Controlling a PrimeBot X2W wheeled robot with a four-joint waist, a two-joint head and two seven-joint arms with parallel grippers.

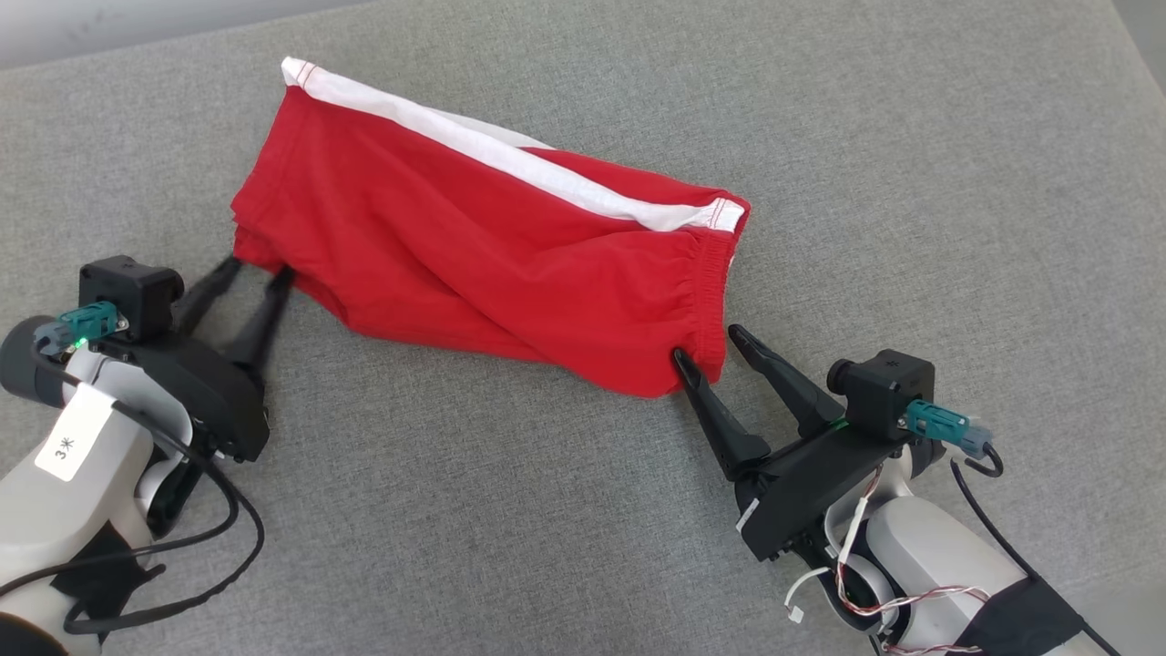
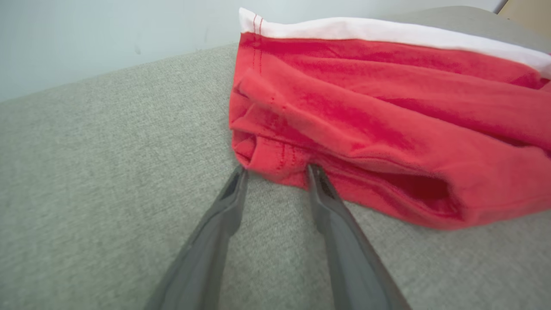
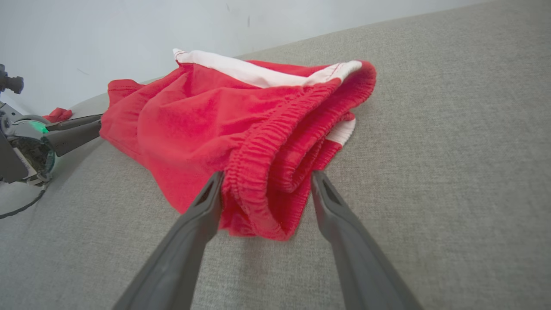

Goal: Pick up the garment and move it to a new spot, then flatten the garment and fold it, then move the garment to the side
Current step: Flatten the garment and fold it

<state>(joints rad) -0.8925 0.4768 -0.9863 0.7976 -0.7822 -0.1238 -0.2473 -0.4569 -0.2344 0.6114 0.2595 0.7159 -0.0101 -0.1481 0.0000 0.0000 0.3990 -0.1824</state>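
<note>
The garment [image 1: 483, 246] is a pair of red shorts with a white side stripe, lying folded lengthwise on the grey surface. My left gripper [image 1: 258, 268] is open at its lower left hem corner. In the left wrist view the gripper [image 2: 277, 169] has both tips touching the hem edge of the garment [image 2: 366, 120], spread to either side of a small fold. My right gripper [image 1: 708, 343] is open at the elastic waistband corner. The right wrist view shows that gripper [image 3: 267, 174] with the bunched waistband of the garment [image 3: 206, 116] between its fingers, unpinched.
Grey woven fabric surface [image 1: 547, 510] stretches around the shorts on all sides. A pale wall [image 3: 107, 30] stands behind its far edge. Black cable loops [image 1: 228, 547] hang from my left forearm.
</note>
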